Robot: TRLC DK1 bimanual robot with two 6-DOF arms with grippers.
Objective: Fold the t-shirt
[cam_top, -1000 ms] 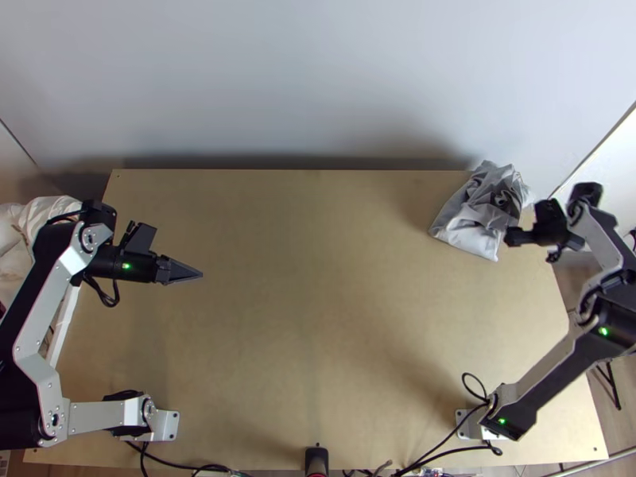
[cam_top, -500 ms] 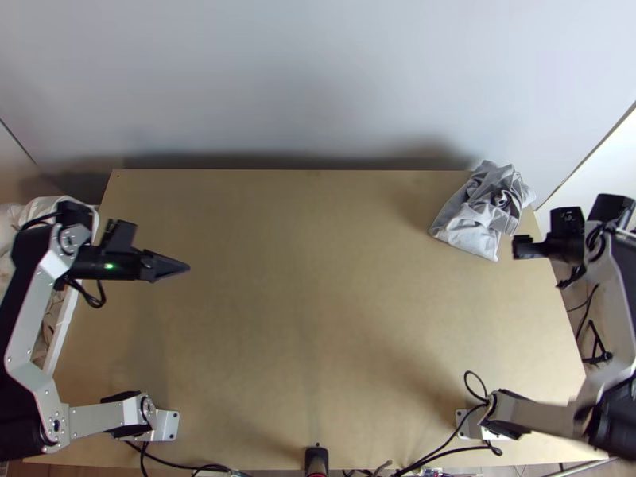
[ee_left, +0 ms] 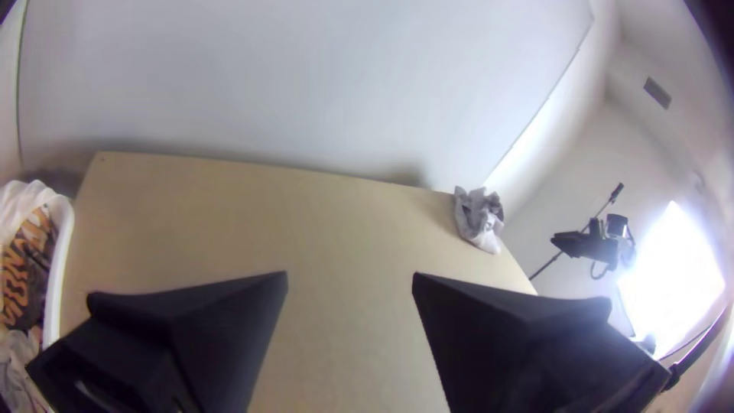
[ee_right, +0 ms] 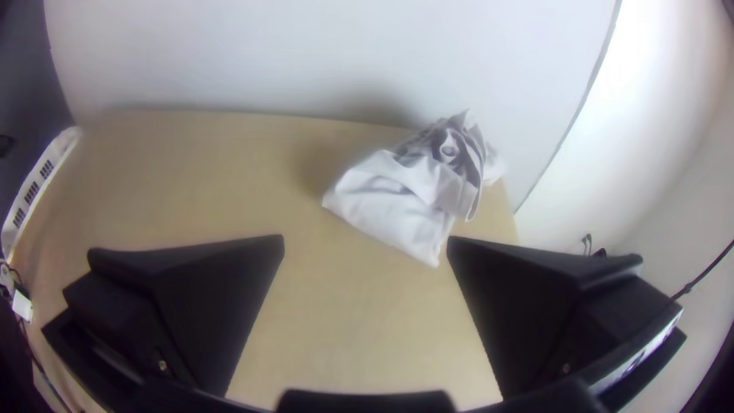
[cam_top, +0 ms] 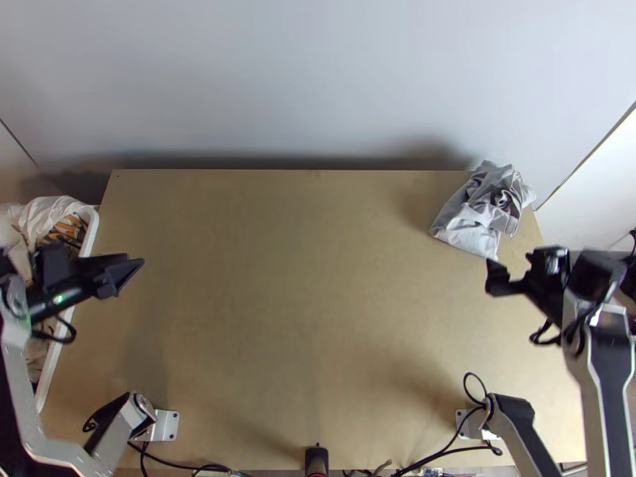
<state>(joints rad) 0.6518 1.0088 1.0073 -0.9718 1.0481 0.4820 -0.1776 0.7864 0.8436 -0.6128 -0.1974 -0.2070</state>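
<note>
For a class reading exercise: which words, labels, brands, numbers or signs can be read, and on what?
No text is readable.
Orange print on dark cloth in the white bin: too blurred.
Dark marks on the white strip: too small.
Marks on the right claw: too blurred.

Top view: can't get sharp outlines on the left gripper (cam_top: 141, 261) or right gripper (cam_top: 494, 280), due to blur. Lose the left arm (cam_top: 24, 421) past the left and bottom edges, the right arm (cam_top: 612, 381) past the bottom one. Can't see all of the basket (cam_top: 93, 230), cut off at left and partly hidden behind the left arm. Can't see the t-shirt's (cam_top: 469, 230) inner layers under bunched fabric. Left wrist view: can't resolve its folds, too small. Wrist views: lose the grippers' back ends past the bottom edge.
</note>
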